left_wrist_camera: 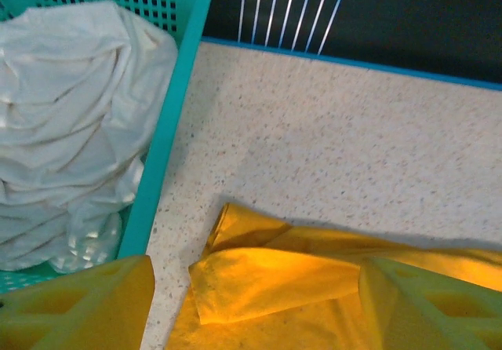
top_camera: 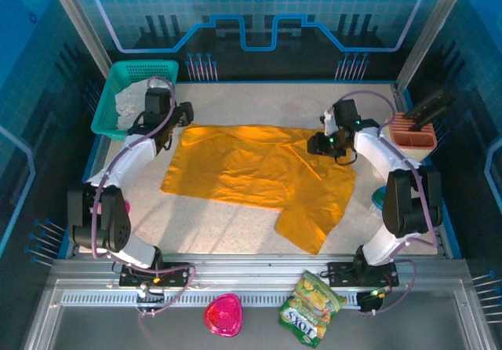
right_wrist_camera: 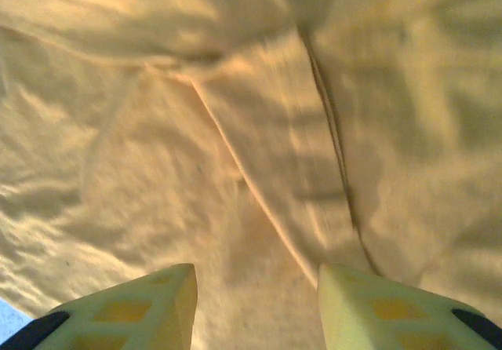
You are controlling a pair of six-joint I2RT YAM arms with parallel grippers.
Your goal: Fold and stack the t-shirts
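Both jaws apart; left gripper (left_wrist_camera: pixel 255 307) at t-shirt (top_camera: pixel 251 169) corner, right gripper (right_wrist_camera: pixel 259 311) above its cloth

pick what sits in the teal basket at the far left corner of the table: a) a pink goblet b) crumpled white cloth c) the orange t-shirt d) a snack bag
b: the left wrist view shows crumpled white cloth piled inside the teal basket, while the orange t-shirt lies spread on the table.
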